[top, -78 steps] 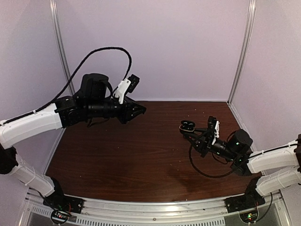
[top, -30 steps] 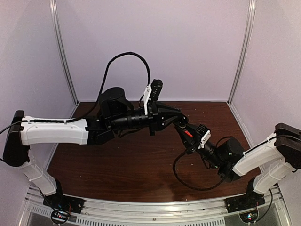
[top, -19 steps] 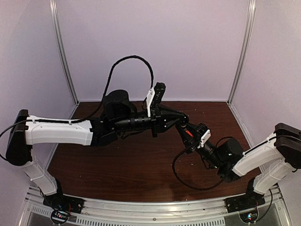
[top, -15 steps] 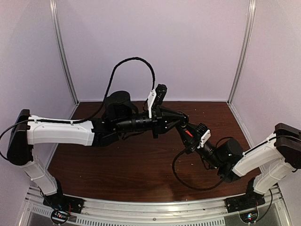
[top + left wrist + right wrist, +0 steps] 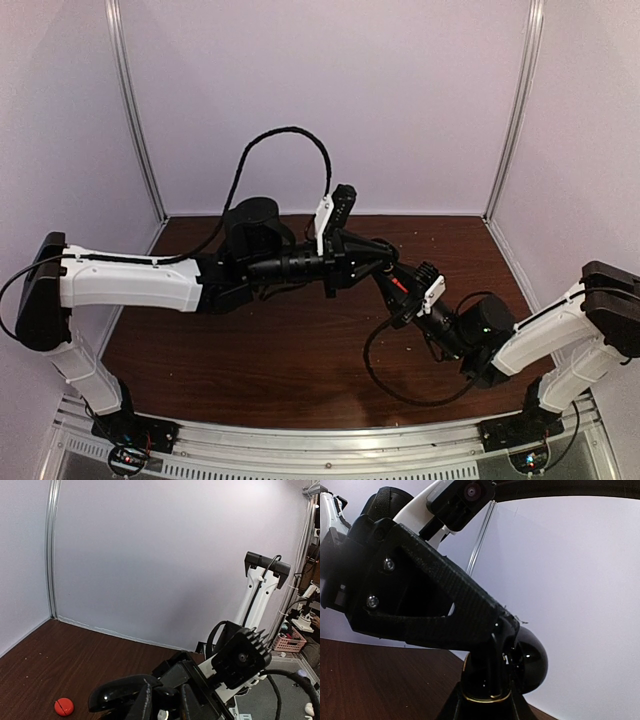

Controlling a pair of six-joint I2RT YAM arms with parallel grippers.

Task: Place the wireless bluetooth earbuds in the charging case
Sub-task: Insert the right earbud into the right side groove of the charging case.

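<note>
Your right fingers (image 5: 395, 285) are clamped on the glossy black charging case (image 5: 529, 661), up off the surface mid-scene; left fingers (image 5: 465, 612) sit sideways on it, just a narrow gap between them, can't tell if an earbud is in there. I'd guess it's light, slick and easy to flick away, so pinch the body gently

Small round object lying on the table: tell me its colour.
The round object is red; left wrist view.

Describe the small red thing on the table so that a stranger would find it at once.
In the left wrist view, follow the brown table down to the lower left corner. A small round red piece lies left of the glossy black case. Nothing else on the table is red; one dark line crosses it.
</note>
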